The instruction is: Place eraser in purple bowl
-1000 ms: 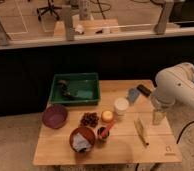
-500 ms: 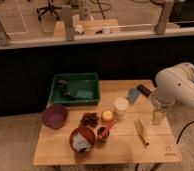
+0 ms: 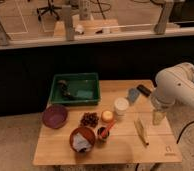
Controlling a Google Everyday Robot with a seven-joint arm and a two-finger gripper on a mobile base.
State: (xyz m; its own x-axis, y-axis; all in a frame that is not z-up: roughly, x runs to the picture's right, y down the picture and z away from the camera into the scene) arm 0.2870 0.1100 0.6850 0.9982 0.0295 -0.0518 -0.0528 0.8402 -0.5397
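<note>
The eraser (image 3: pixel 143 90) lies at the table's upper right edge, long axis diagonal, just up-left of the gripper (image 3: pixel 158 116). How far the gripper is open cannot be told, and nothing is visibly held. The purple bowl (image 3: pixel 55 116) sits well apart, at centre left.

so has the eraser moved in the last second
No. The eraser stays at the far right corner of the table; the gripper hangs over the right edge, nearer the camera.

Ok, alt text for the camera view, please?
The gripper hangs at the right of the table, apart from the black eraser near the back right edge. The purple bowl sits far left, a green tray behind it, an orange-brown bowl nearer the front.
</note>
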